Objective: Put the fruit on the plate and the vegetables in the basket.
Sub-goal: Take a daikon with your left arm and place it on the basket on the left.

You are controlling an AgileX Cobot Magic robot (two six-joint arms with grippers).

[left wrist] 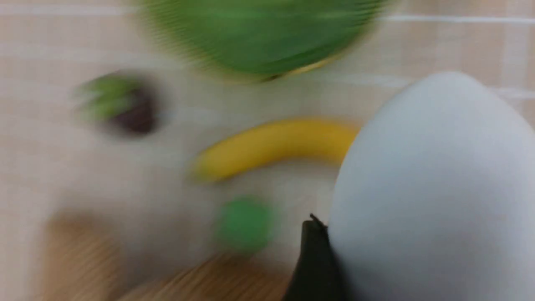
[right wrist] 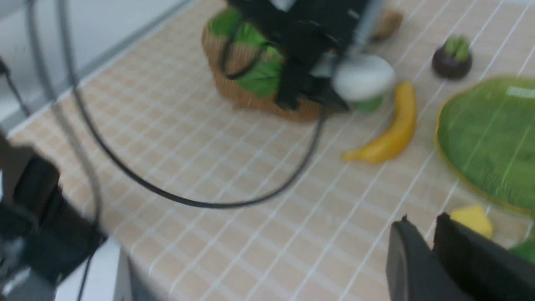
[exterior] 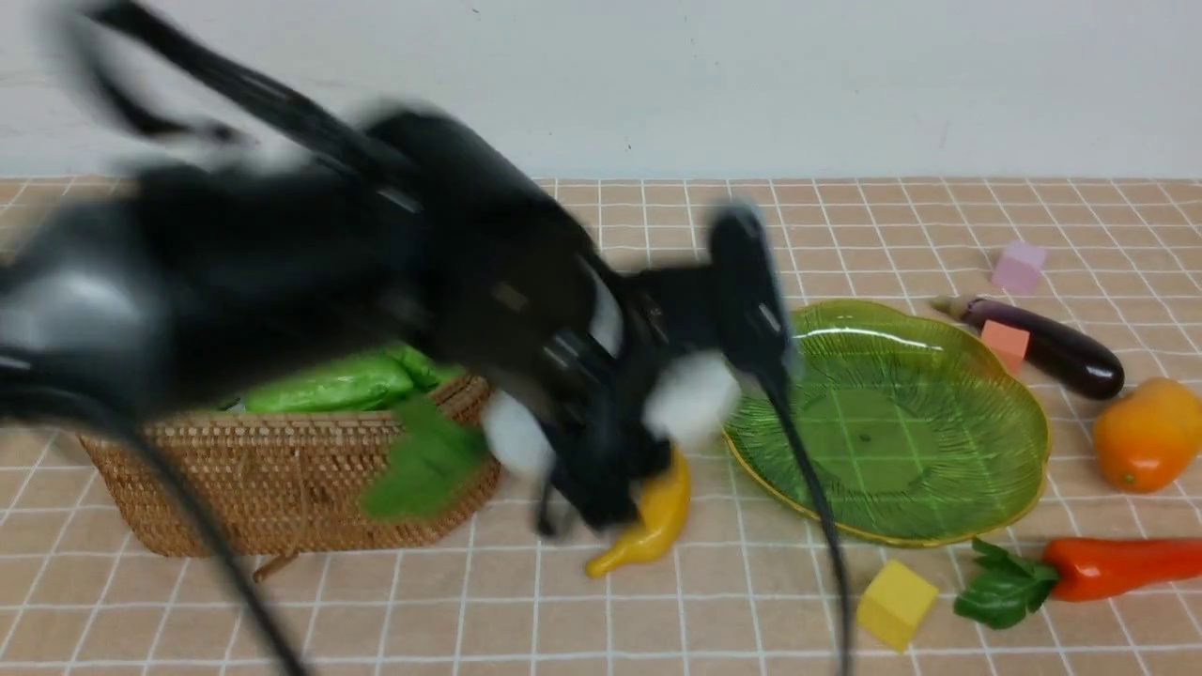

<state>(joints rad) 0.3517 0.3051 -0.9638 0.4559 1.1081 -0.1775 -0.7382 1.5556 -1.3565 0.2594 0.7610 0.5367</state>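
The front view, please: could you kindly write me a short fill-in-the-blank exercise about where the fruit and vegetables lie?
1. The plate holds ____ fruit.
2. The mango lies to the plate's ____.
3. The banana lies ____ the plate and the basket.
4. The cube beside the leaves of the carrot is ____.
Missing words: no; right; between; yellow.

Bright, even light from above; shadows on the tabletop (exterior: 657,610) are faint. In the front view the left arm (exterior: 310,282), 9 o'clock to centre, is smeared; the plate (exterior: 901,441) at 3 o'clock is sharp, with pale glare on its far rim. The left wrist view's background is blurred, the right wrist view mildly soft.
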